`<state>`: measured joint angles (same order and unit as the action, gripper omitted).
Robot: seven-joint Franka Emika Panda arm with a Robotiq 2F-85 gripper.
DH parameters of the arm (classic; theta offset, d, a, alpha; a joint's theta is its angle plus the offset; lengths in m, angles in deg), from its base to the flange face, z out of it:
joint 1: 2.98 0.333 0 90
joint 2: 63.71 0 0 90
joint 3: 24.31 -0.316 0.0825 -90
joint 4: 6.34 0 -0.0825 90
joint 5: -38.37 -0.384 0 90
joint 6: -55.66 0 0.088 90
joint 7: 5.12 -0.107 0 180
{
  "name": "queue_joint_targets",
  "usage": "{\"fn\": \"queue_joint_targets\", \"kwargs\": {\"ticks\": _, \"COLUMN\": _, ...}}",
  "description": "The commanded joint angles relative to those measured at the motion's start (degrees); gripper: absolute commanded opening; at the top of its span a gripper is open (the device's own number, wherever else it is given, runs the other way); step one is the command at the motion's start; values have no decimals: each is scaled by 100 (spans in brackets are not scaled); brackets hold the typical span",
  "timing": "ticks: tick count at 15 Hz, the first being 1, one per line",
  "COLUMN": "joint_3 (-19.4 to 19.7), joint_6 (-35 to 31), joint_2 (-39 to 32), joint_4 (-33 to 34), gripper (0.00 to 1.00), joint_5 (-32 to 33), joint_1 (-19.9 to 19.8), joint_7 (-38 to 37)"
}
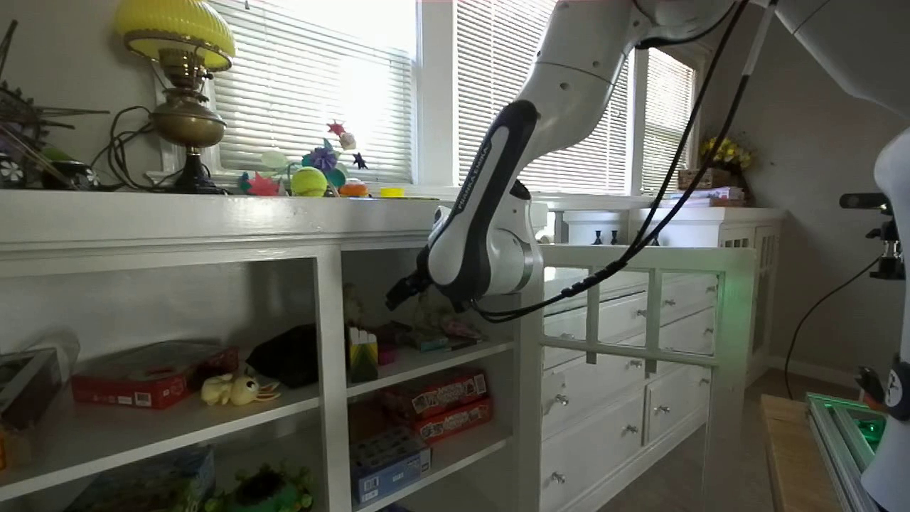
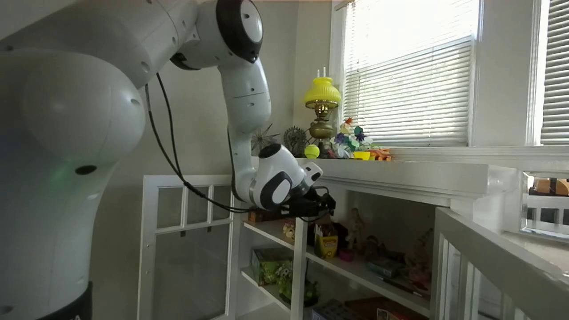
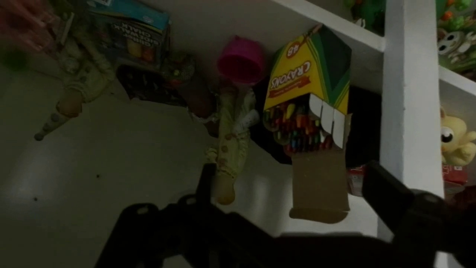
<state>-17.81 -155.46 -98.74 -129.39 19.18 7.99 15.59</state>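
My gripper (image 3: pixel 292 169) stands open in the wrist view, its dark fingers wide apart and gripping nothing. Framed between them is the brown flap of an open yellow-and-green crayon box (image 3: pixel 288 80); whether they touch cannot be told. The box (image 1: pixel 363 358) stands upright on the upper shelf, full of crayons. In an exterior view the gripper (image 2: pixel 331 205) is above the crayon box (image 2: pixel 326 246). A pink cup (image 3: pixel 241 61) and a clown-like figurine (image 3: pixel 227 145) are beside the box, the figurine's head near one finger. Something black (image 3: pixel 366 126) lies behind the box.
A white upright divider (image 3: pixel 420 93) runs close beside the crayon box. A chalk box (image 3: pixel 137 41) and another figurine (image 3: pixel 83 82) share the shelf. The counter edge (image 1: pixel 284 213) overhangs the shelves, and a glazed cabinet door (image 1: pixel 732 306) stands open. Boxed games (image 1: pixel 448 395) lie below.
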Motion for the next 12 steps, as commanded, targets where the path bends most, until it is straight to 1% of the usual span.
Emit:
{"fn": "queue_joint_targets", "kwargs": {"ticks": 1, "joint_3": 194, "joint_6": -148, "joint_2": -507, "joint_4": 532, "gripper": 100, "joint_5": 373, "joint_1": -87, "joint_7": -506}}
{"fn": "queue_joint_targets", "kwargs": {"ticks": 3, "joint_3": 275, "joint_6": -163, "joint_2": -688, "joint_4": 749, "gripper": 100, "joint_5": 420, "joint_1": -85, "joint_7": -573}}
{"fn": "queue_joint_targets", "kwargs": {"ticks": 4, "joint_3": 367, "joint_6": -20, "joint_2": -409, "joint_4": 387, "gripper": 100, "joint_5": 306, "joint_1": 61, "joint_7": -496}}
{"fn": "queue_joint_targets", "kwargs": {"ticks": 6, "joint_3": 401, "joint_6": -22, "joint_2": -548, "joint_4": 549, "gripper": 100, "joint_5": 307, "joint_1": 56, "joint_7": -522}}
{"fn": "queue_joint_targets", "kwargs": {"ticks": 10, "joint_3": 402, "joint_6": -28, "joint_2": -612, "joint_4": 634, "gripper": 100, "joint_5": 307, "joint_1": 56, "joint_7": -529}}
{"fn": "queue_joint_targets", "kwargs": {"ticks": 11, "joint_3": 311, "joint_6": -124, "joint_2": -699, "joint_4": 728, "gripper": 100, "joint_5": 422, "joint_1": -45, "joint_7": -625}}
{"fn": "queue_joint_targets", "kwargs": {"ticks": 12, "joint_3": 212, "joint_6": -80, "joint_2": -742, "joint_4": 798, "gripper": 100, "joint_5": 529, "joint_1": -147, "joint_7": -717}}
